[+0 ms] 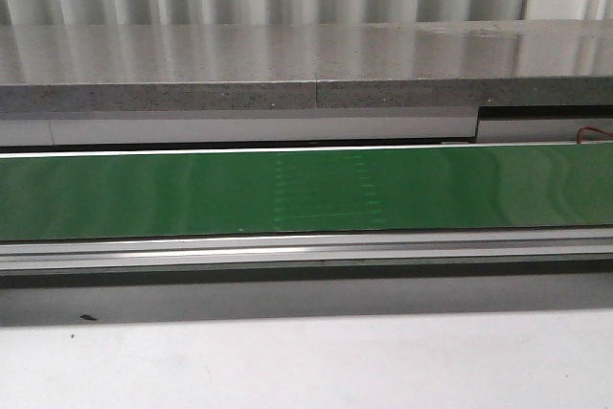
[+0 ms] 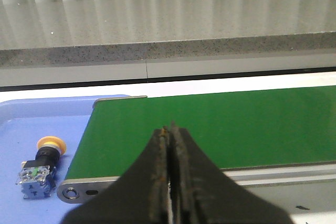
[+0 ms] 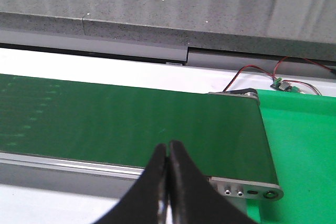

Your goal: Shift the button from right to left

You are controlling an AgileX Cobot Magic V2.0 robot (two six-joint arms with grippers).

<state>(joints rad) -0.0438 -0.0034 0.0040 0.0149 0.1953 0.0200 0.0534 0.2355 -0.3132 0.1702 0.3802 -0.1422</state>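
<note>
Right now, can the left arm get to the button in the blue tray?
Probably yes. The button lies on its side in the blue tray, beside the end of the green belt, with nothing over it. The left gripper is shut and empty, so it must open first.

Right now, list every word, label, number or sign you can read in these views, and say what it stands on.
None can be read.
The button has a small green mark on its body, too small to read.
The small circuit board by the wires shows no legible print.
</note>
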